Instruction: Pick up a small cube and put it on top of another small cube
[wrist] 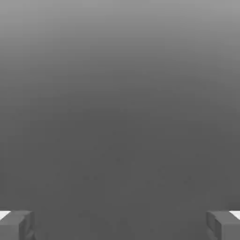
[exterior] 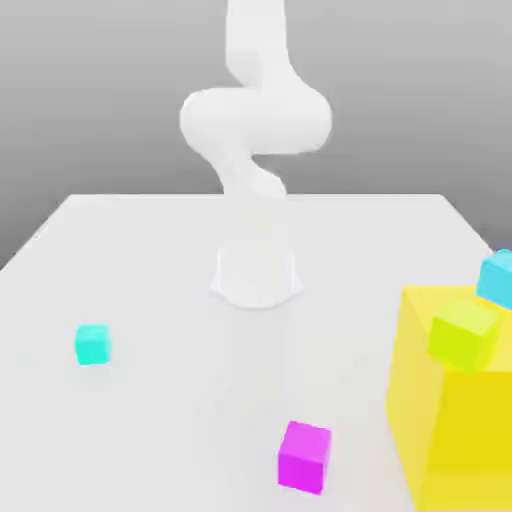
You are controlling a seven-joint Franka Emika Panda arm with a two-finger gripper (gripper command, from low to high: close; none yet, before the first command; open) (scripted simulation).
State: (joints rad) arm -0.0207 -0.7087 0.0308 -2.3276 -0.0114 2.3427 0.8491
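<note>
Pincer (wrist: 120, 225) spread wide, empty, aimed at blank grey backdrop: no approach begun.

Small magenta cube (exterior: 304, 456) alone on white tabletop (exterior: 150, 260), near edge, free for top grasp.

Small sky-blue cube (exterior: 496, 278) atop big yellow block (exterior: 450, 420), far right, beside lime-green cube (exterior: 463, 335): raised target, tight clearance likely.

Turquoise cube (exterior: 92, 344) at exterior view's left, well apart.

You've got the big yellow block (exterior: 455, 420) cut off at the frame's edge, the sky-blue cube (exterior: 497, 279) clipped too, and the arm (exterior: 255, 110) running out overhead.
</note>
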